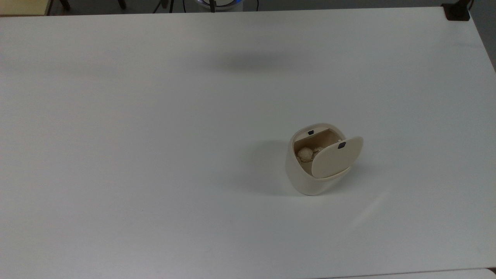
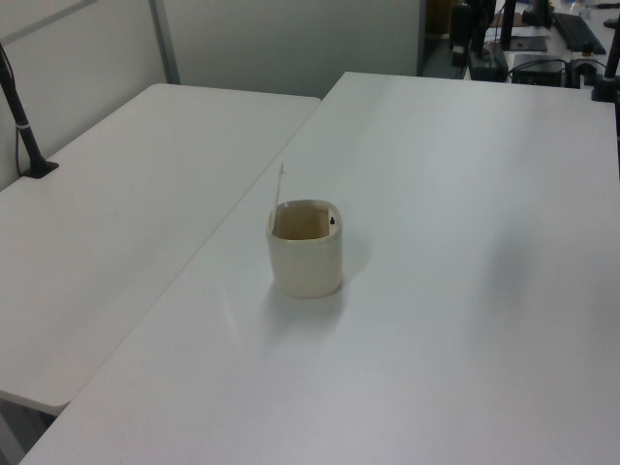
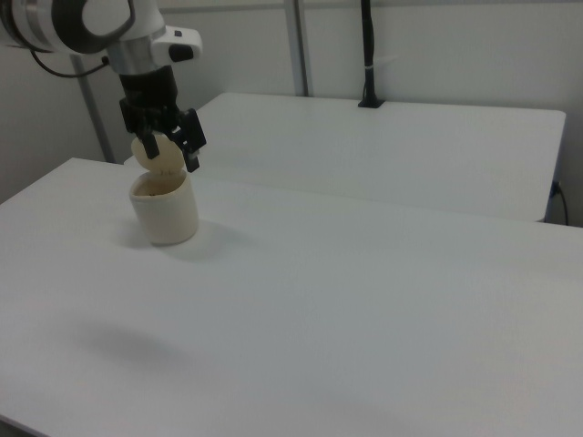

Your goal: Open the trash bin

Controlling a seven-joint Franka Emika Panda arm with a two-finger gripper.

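Trash bin point(image 1: 310, 176) stands upright on white table point(image 1: 155, 155), nearer the top view's middle than its right and bottom edges. Lid point(image 1: 335, 157) is swung up on its hinge, standing almost on edge; black button point(image 1: 341, 145) near its rim. Crumpled paper balls point(image 1: 306, 154) lie inside. Gripper point(image 3: 170, 146) shows in the right view, overlapping the raised lid; fingers apart, holding nothing. A second white table point(image 2: 116, 223) abuts along the left view's left edge.

One trash bin point(image 1: 310, 182) with one raised lid point(image 1: 334, 159), two crumpled paper wads point(image 1: 305, 154) inside, on one of two worktops point(image 2: 465, 291).
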